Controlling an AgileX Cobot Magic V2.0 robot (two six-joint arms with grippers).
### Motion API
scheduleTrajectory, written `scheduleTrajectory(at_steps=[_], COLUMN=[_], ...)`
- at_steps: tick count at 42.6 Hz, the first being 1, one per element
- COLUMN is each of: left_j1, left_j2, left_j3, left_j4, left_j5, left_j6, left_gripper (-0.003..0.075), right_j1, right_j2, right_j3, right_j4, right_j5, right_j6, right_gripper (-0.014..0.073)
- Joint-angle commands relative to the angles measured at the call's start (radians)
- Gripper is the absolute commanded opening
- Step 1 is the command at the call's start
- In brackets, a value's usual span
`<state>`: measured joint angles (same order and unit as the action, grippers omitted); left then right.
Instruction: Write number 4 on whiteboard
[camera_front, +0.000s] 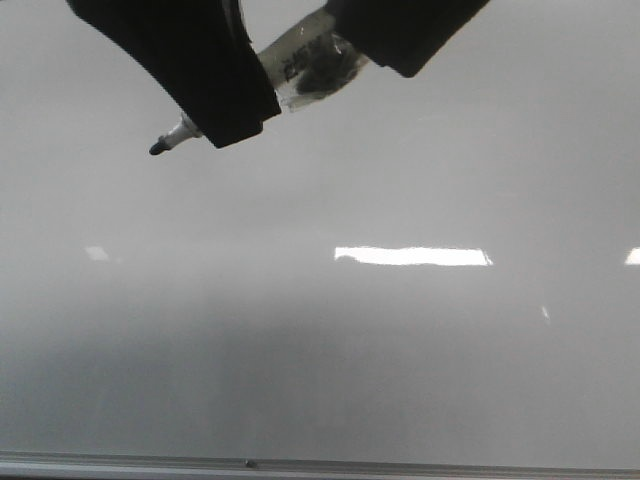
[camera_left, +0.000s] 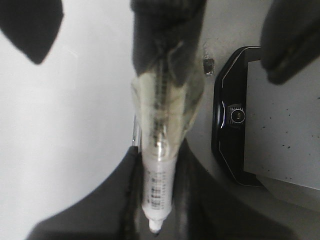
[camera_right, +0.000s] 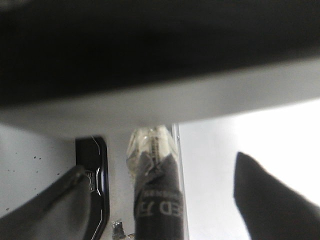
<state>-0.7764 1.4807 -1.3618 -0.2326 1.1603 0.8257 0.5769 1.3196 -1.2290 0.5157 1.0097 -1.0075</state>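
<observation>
The whiteboard (camera_front: 400, 360) fills the front view, with no black stroke of the number 4 showing on it. My left gripper (camera_front: 222, 118) at the top left is shut on a white marker (camera_front: 300, 70) wrapped in clear tape; its dark tip (camera_front: 158, 147) sticks out past the fingers, close to the board. In the left wrist view the marker (camera_left: 159, 190) lies between the closed fingers (camera_left: 100, 205). My right gripper (camera_front: 400, 45) is at the marker's black rear end (camera_right: 156, 200), its fingers (camera_right: 270, 200) spread apart and off it.
A thin silver rail (camera_front: 400, 467) runs along the board's lower edge. Bright rectangular light reflections (camera_front: 410, 256) lie across the board's middle. A black unit with a small lens (camera_left: 235, 115) shows beyond the board's edge in the wrist views.
</observation>
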Motion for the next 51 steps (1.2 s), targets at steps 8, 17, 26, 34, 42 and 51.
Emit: scheduleTrajectory(at_steps=[8,17,26,34,42,51], left_j1=[-0.008,-0.008,-0.005,0.024,0.135,0.323], left_j2=[-0.031,-0.031,-0.031,-0.063,-0.165,-0.332], left_j3=[-0.032,-0.032,-0.032,-0.032,-0.004,0.109], left_j4=[-0.020,-0.024,-0.024,0.027,-0.019,-0.135], left_j5=[-0.035,-0.036,-0.038,-0.041,-0.070,-0.142], left_j6=[-0.002,-0.004,-0.023,-0.120,-0.142,-0.145], left_gripper=[-0.0013,-0.0001,0.0306,0.0509,0.0503,0.0502], right_j1=[0.002,0.002,0.001,0.000,-0.049,-0.134], right_j2=[-0.024,-0.024,-0.024,-0.030,-0.067,-0.161], right_j3=[-0.033,-0.033,-0.033,-0.033,-0.033,-0.033], right_j4=[0.048,0.048,0.048,0.048,0.010,-0.113], right_j5=[-0.030,-0.028,-0.028,-0.029,-0.018,0.045], right_j6=[-0.009,-0.009,-0.008,-0.005,0.041,0.203], right_gripper=[0.0241,0.0050,-0.0017,-0.0017,-0.0017,-0.0017])
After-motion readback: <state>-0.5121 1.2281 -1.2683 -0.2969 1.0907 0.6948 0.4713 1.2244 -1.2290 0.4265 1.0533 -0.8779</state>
